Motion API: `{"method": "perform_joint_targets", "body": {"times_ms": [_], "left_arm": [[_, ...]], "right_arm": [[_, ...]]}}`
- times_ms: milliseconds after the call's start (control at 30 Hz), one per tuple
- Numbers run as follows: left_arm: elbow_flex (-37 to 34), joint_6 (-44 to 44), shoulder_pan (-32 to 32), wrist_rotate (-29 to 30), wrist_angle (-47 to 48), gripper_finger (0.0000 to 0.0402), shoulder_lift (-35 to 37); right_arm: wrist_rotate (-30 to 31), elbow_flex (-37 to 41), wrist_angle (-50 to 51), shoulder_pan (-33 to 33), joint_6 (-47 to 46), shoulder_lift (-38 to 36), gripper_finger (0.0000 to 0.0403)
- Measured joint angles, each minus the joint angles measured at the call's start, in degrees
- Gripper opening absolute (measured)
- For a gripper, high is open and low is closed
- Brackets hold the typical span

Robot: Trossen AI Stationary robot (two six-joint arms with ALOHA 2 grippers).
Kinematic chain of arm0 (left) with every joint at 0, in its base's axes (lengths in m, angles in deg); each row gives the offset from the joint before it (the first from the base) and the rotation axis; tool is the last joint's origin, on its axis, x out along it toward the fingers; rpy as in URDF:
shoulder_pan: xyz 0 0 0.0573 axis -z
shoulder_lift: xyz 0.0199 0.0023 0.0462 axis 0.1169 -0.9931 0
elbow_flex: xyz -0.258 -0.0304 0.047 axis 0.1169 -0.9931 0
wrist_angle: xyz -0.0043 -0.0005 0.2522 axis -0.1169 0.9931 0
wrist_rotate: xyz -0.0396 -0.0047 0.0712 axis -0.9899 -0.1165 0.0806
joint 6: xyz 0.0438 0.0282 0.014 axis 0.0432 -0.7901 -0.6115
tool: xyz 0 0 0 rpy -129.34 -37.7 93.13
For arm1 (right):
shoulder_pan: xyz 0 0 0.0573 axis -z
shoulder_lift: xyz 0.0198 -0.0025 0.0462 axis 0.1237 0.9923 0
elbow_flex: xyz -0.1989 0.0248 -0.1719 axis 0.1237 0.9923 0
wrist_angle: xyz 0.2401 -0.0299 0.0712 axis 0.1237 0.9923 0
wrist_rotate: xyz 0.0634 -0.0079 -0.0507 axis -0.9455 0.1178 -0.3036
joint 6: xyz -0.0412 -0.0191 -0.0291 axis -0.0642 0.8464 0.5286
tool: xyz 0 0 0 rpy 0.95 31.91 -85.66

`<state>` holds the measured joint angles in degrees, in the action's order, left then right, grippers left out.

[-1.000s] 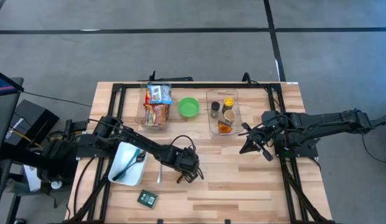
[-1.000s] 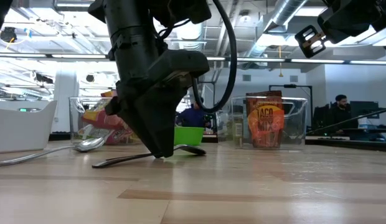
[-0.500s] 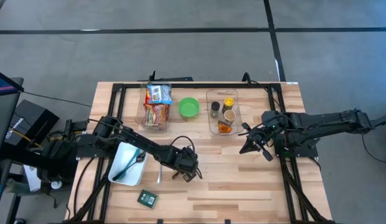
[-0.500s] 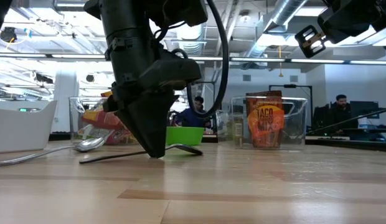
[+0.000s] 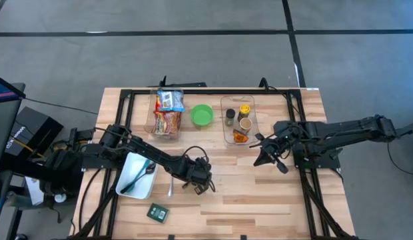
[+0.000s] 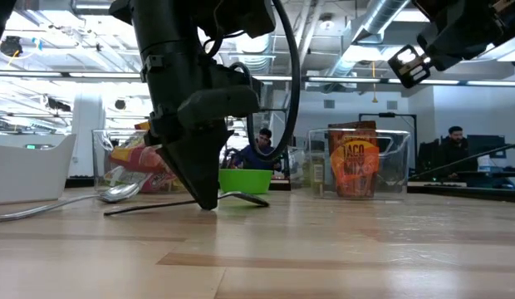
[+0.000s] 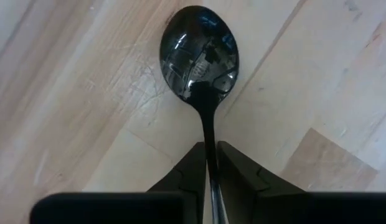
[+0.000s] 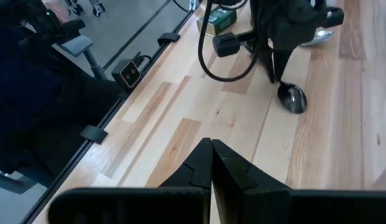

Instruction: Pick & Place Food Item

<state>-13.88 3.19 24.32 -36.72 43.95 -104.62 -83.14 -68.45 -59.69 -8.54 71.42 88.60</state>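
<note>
Since a second ago the left gripper (image 7: 209, 163) has pinched shut on the black spoon (image 7: 201, 57) handle, just right of the white tray (image 5: 126, 175). Rigid, thin, slick metal: grip mid-handle, else it pivots. Right gripper (image 5: 268, 155) shut, empty, beyond the spoon.

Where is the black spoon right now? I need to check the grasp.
In the high view the black spoon lies centre-left on the table, pinched at its handle by the left gripper, right of the white tray.
</note>
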Motion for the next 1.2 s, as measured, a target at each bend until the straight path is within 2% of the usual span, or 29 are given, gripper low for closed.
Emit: {"method": "perform_joint_targets", "body": {"times_ms": [333, 600, 833, 1033, 1200], "left_arm": [[-0.01, -3.23, 0.00, 1.02, -0.08, 0.0012, -0.04], [-0.10, -3.18, 0.00, 1.62, -1.17, 0.0023, -0.07], [-0.10, -3.16, 0.00, 2.81, -1.45, 0.0006, -0.11], [-0.10, -3.16, -0.02, 3.73, -1.60, 0.0016, -0.15], [-0.10, -3.15, -0.07, 3.75, -1.62, 0.0005, -0.15]], "right_arm": [[-0.17, -0.01, -1.18, 0.00, 0.00, -0.02, 0.0000], [-0.20, -0.01, -1.18, 0.00, 0.00, -0.02, 0.0000], [-0.21, -0.01, -1.18, -0.02, 0.00, -0.02, 0.0000], [-0.19, -0.01, -1.19, -0.02, -0.67, -0.02, 0.0000], [-0.05, -0.01, -1.14, 0.44, -3.44, -0.02, 0.0000]]}}
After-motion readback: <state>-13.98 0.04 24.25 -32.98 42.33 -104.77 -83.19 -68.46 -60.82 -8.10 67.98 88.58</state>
